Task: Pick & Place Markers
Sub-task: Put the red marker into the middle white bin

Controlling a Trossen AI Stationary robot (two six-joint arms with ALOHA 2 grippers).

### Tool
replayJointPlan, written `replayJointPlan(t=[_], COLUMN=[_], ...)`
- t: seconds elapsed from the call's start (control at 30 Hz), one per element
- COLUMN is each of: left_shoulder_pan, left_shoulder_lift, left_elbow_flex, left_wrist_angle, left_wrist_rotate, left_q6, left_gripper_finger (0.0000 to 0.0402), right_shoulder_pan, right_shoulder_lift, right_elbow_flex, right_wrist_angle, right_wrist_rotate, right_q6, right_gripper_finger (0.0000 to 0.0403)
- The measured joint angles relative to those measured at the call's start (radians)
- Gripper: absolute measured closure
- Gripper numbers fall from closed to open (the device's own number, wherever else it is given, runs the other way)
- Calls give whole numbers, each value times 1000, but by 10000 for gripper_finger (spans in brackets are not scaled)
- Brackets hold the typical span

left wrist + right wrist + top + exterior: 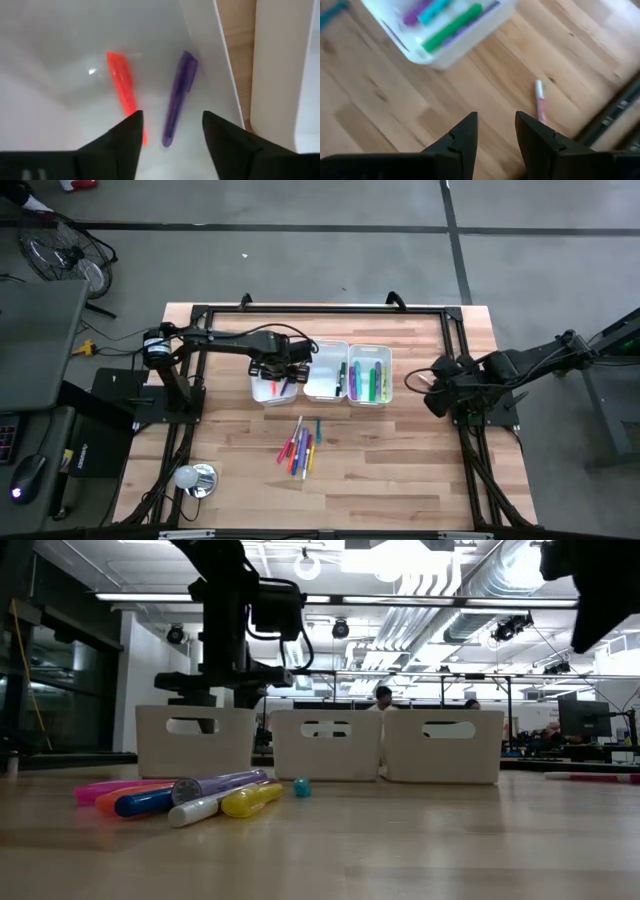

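Two markers point(150, 107) in bin point(60, 60) | left gripper point(170, 132) open above | labels unreadable

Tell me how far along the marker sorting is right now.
Partly done. An orange marker and a purple marker lie in the left bin, and several fill the right bin. The left gripper hangs open and empty over the left bin. A cluster of markers and one pink marker remain on the table.
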Motion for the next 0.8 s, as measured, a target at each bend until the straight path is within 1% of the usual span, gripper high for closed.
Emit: replayJointPlan(t=[0.13, 0.3, 0.37, 0.47, 0.57, 0.67, 0.8], left_shoulder_pan=[0, 0, 0, 0, 0, 0, 0], left_shoulder_lift=[-5, -11, -12, -12, -13, -13, -13], left_elbow_flex=[0, 32, 64, 121, 194, 253, 308], left_wrist_angle=[-1, -15, -11, -28, -82, -122, -123], left_wrist_rotate=[7, 8, 0, -27, -68, -94, -100], left_q6=[7, 22, 46, 80, 109, 134, 161], left_gripper_finger=[176, 173, 173, 173, 173, 173, 173], right_shoulder_pan=[-1, -62, -113, -221, -326, -414, -503], right_shoulder_lift=[1, -1, -9, -34, -64, -78, -75], right_elbow_flex=[0, -17, -49, -112, -178, -217, -226], right_wrist_angle=[-58, -55, -8, 105, 197, 216, 206], right_wrist_rotate=[-32, -45, -56, -137, -213, -248, -284], right_q6=[-41, -89, -139, -236, -320, -382, -513], right_gripper_finger=[281, 281, 281, 281, 281, 281, 281])
